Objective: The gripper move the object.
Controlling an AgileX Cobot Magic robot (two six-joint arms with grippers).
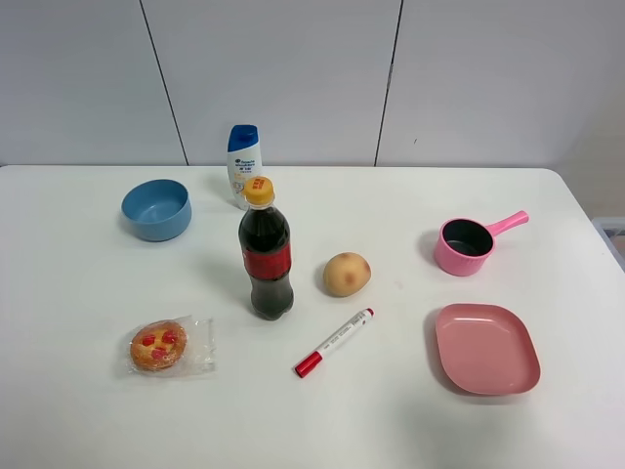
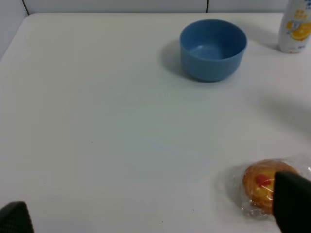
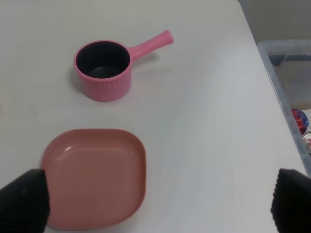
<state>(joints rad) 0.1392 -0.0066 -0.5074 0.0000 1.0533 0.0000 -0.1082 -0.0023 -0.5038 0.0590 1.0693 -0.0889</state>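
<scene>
The wrapped golden-orange pastry [image 1: 159, 346] with red spots lies in its clear wrapper at the front left of the white table [image 1: 88, 283]. It also shows in the left wrist view [image 2: 261, 186], partly behind one black fingertip [image 2: 293, 202]. My left gripper [image 2: 154, 216] is open and empty, with the pastry just beyond one finger. My right gripper [image 3: 158, 201] is open and empty, short of the pink plate. Neither gripper shows in the exterior high view.
A blue bowl [image 1: 156, 208], shampoo bottle [image 1: 244, 164], cola bottle [image 1: 265, 250], tan potato [image 1: 347, 274] and red marker [image 1: 334, 342] stand mid-table. A pink saucepan [image 1: 469, 244] and pink plate [image 1: 485, 347] are on the right. A clear bin [image 3: 291, 97] sits off the table's right edge.
</scene>
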